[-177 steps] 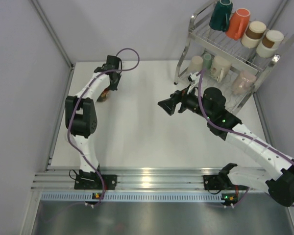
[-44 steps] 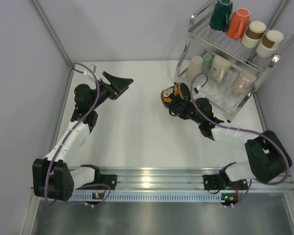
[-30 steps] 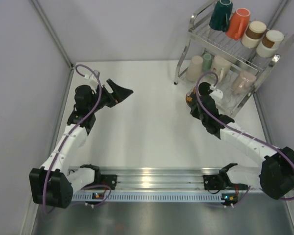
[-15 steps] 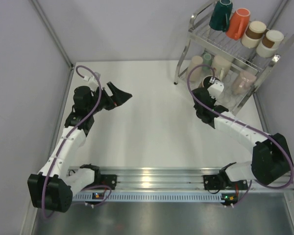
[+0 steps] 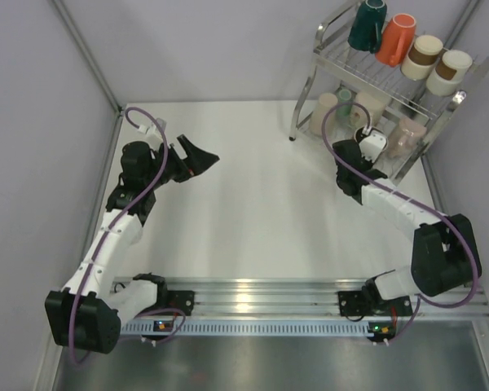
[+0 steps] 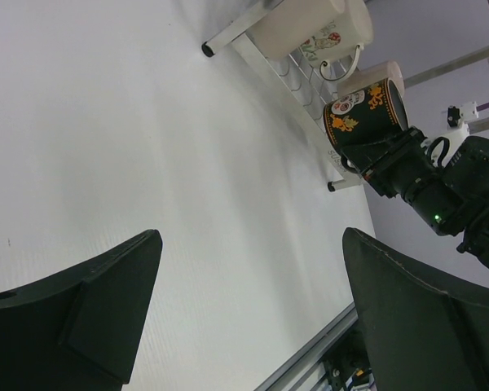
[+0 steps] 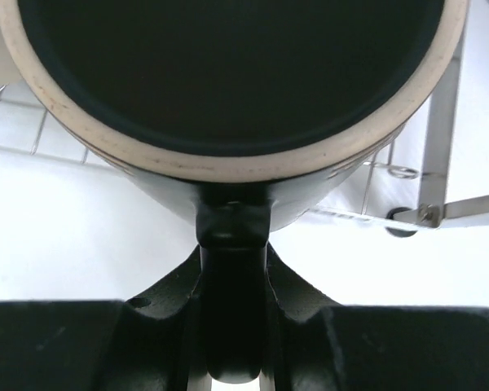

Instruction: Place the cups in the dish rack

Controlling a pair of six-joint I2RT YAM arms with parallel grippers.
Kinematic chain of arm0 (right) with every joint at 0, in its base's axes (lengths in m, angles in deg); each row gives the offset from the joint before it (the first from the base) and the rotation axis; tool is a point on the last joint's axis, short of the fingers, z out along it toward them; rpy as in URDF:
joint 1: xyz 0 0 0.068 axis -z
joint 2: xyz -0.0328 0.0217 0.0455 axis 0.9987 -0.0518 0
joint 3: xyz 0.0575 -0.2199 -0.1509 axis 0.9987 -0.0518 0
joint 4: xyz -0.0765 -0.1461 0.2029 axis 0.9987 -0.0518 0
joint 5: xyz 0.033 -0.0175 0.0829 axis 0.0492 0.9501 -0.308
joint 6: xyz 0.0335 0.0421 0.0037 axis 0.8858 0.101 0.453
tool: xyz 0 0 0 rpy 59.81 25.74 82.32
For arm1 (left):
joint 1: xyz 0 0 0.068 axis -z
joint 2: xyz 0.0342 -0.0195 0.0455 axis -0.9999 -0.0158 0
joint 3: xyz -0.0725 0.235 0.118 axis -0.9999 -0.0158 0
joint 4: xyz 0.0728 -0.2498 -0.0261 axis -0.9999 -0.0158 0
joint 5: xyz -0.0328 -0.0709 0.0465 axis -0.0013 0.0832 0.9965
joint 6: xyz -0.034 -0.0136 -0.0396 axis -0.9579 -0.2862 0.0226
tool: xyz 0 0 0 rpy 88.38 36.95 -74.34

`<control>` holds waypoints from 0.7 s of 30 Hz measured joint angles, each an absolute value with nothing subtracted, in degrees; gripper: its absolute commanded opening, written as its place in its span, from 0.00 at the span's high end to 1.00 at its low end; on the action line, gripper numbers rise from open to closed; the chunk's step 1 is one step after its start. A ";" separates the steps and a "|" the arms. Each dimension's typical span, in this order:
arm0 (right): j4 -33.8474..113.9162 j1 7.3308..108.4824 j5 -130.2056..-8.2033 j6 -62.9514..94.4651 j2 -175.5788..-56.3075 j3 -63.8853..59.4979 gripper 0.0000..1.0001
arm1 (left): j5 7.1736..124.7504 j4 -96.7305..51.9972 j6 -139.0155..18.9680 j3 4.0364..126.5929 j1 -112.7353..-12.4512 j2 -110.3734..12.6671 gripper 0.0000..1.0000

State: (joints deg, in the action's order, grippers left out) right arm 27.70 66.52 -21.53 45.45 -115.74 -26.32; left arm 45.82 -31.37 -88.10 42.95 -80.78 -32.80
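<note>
the dark mug with orange figures (image 6: 360,124) is at the front edge of the lower tier of the dish rack (image 5: 367,73), in the gap between a cream cup (image 5: 368,106) and a pinkish cup (image 5: 407,134), and it looks carried rather than set down; whether it touches the wires cannot be told. the right gripper (image 7: 232,244) is clamped on the mug's handle. the mouth faces the wrist camera and both fingers are plainly seen, one on each side of the handle. gripping by the handle probably leaves the body free to slide in between its neighbours. a beige cup (image 5: 326,110) and a mint cup (image 5: 345,102) fill the left of that tier. the upper tier carries a dark teal cup (image 5: 367,24), an orange cup (image 5: 397,38) and two white-and-brown cups (image 5: 421,55), so this gap seems the only opening left. the left gripper (image 5: 197,155) hangs over the far left of the table (image 5: 244,212), well apart from the rack, jaws wide apart and empty. no cup shows on the table, so this one looks like the last.
</note>
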 measured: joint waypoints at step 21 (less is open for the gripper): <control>30.32 75.57 -23.70 41.52 -123.37 -22.89 1.00 | 47.68 -32.77 -87.43 43.10 -80.78 -32.62 0.02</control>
